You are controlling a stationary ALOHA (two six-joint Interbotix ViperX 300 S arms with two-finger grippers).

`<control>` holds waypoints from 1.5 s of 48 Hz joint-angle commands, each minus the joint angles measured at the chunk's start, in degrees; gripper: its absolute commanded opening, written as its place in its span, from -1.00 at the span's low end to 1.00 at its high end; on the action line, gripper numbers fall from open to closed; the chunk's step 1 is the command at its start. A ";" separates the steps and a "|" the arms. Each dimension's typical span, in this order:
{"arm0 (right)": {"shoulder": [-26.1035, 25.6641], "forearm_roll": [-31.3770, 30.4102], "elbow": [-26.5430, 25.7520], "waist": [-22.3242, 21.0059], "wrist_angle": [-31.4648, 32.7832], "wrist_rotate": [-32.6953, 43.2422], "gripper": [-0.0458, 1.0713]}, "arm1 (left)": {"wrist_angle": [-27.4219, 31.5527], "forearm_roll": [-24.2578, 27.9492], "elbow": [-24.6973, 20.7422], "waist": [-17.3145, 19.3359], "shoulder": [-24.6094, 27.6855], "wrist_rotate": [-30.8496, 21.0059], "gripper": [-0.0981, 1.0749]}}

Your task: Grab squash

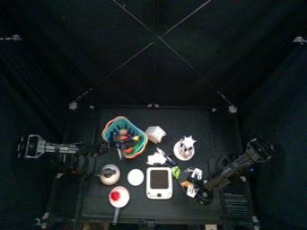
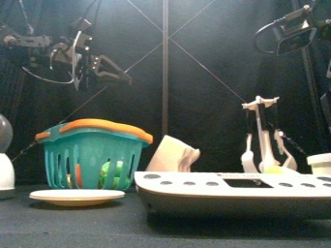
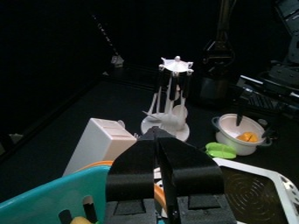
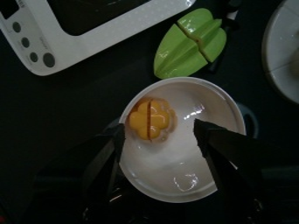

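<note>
Squash (image 4: pixel 152 118) in white bowl (image 4: pixel 193 171), between wide-spread right end effector (image 4: pixel 163 144) jaws

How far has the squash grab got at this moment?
Done: the right gripper hangs over the white bowl, jaws spread wide either side of the small orange squash lying in it. In hand: nothing; neither jaw touches the squash. Left: lower, close and lift. The left gripper rests above the teal basket with orange rim, its jaws together.
</note>
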 commanded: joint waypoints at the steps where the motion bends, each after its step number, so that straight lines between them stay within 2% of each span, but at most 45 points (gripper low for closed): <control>1: 0.18 -0.44 -0.35 -0.35 -0.18 -0.18 0.78 | -0.26 -0.09 -0.62 0.09 -0.18 0.09 -0.24; 12: 3.78 -2.55 -0.35 -2.29 -0.18 -0.18 0.74 | -0.26 -0.09 -0.53 0.09 -0.26 0.09 -0.24; 15: 3.96 -2.81 -0.44 -2.29 -0.18 -0.18 0.65 | -0.26 -0.09 -0.44 0.09 -0.18 0.09 -0.24; 23: 3.52 -2.81 -1.14 -2.29 0.53 -0.18 0.23 | -0.26 -0.09 -0.44 0.09 -0.18 0.09 -0.24; 27: 2.11 -2.81 -2.72 -2.29 2.99 -0.26 0.14 | -0.26 -0.09 -0.44 0.09 -0.18 0.09 -0.24; 38: -2.11 -4.31 -7.21 -1.58 9.58 -0.18 0.14 | -0.26 -0.09 -0.44 0.09 -0.26 0.09 -0.24; 51: -3.60 -12.04 -10.28 -1.14 10.90 -0.09 0.14 | -0.26 -0.09 -0.44 0.09 -0.26 0.09 -0.24; 62: -3.60 -1.14 -7.56 1.67 11.16 -0.09 0.23 | -0.26 -0.09 -0.44 0.09 -0.18 0.00 -0.24; 72: -3.43 1.58 -4.13 1.67 8.17 0.44 0.66 | -0.26 -0.09 -0.44 0.09 -0.26 0.09 -0.24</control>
